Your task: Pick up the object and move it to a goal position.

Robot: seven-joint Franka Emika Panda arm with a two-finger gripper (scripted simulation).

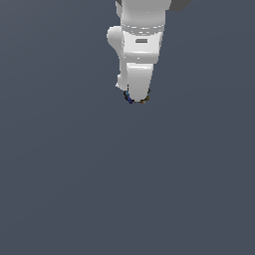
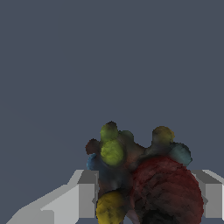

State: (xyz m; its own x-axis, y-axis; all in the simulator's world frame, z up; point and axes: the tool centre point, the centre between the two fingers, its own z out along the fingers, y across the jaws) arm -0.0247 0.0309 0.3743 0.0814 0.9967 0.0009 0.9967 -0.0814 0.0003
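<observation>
Sitting btwn jaws: object (image 2: 140,179)

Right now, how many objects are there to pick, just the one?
1. The speckled lump sits between the gripper's two fingers; in the exterior view only its edge shows under the arm. Nothing else visible.

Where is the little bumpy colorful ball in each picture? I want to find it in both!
Exterior view: the speckled lump peeks out as a tiny dark rim under the tip of the white gripper, near the top middle.
Wrist view: the speckled lump fills the lower middle, between the two grey fingers.
Shared landmark: the gripper itself, right at the lump in both.
</observation>
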